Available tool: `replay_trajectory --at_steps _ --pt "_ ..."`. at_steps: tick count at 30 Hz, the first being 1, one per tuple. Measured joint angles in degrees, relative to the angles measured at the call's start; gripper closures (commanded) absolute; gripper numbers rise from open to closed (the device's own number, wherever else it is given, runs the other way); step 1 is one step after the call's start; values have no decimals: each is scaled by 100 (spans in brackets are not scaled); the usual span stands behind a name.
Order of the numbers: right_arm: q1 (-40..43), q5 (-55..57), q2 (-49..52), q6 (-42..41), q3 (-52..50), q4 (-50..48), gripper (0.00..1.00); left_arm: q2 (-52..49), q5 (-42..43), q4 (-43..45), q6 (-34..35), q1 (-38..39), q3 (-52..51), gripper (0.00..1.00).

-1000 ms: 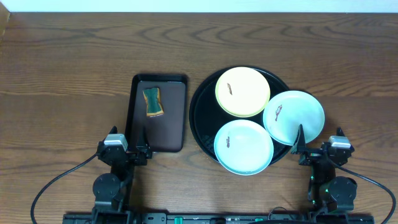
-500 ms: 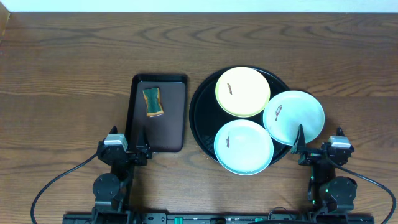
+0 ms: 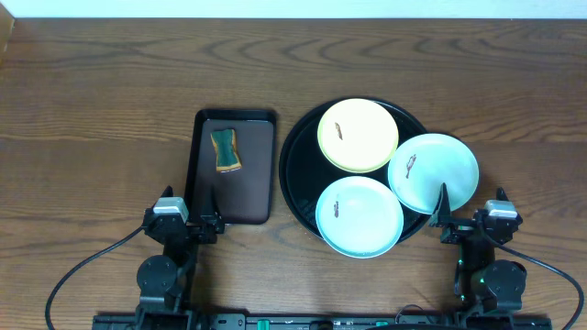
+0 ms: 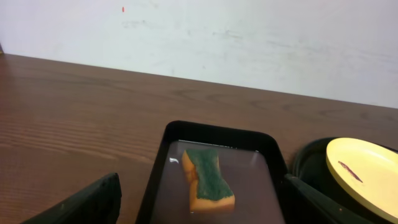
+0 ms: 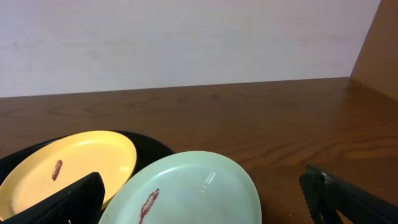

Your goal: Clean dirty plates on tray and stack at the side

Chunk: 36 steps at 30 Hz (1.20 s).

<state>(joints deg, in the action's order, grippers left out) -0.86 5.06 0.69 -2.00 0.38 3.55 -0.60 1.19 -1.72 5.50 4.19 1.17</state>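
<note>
Three plates rest on the round black tray (image 3: 299, 174): a pale yellow plate (image 3: 358, 135) at the back, a mint plate (image 3: 359, 216) at the front, and a second mint plate (image 3: 434, 172) overhanging the tray's right rim. Each has a small reddish-brown smear. My left gripper (image 3: 206, 224) is open and empty at the near end of the brown tray. My right gripper (image 3: 456, 225) is open and empty just in front of the right mint plate (image 5: 193, 193). The yellow plate also shows in the right wrist view (image 5: 68, 171) and the left wrist view (image 4: 364, 174).
A rectangular dark brown tray (image 3: 258, 203) lies left of the black tray and holds a yellow sponge with a green top (image 3: 226, 150), also in the left wrist view (image 4: 206, 180). A wall runs along the far table edge. A wooden panel (image 5: 379, 50) stands at the right.
</note>
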Motion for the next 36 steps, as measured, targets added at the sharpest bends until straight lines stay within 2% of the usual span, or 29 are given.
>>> replay_trajectory --at_steps 18,27,29,33,36 --pt "0 -57 0 -59 0 2 1 0 0 4 0 0 0 19" --pt "0 -1071 2 -337 76 -15 1 0 0 35 363 -2 0 19" --pt "0 -1202 39 -407 317 258 1 0 -2 72 378 0 0 19" --pt "0 -1355 404 -496 1491 909 1 0 151 4 439 -2 20 19" --pt "0 -1408 997 -522 2546 1290 1 -55 260 -691 533 0 356 19"
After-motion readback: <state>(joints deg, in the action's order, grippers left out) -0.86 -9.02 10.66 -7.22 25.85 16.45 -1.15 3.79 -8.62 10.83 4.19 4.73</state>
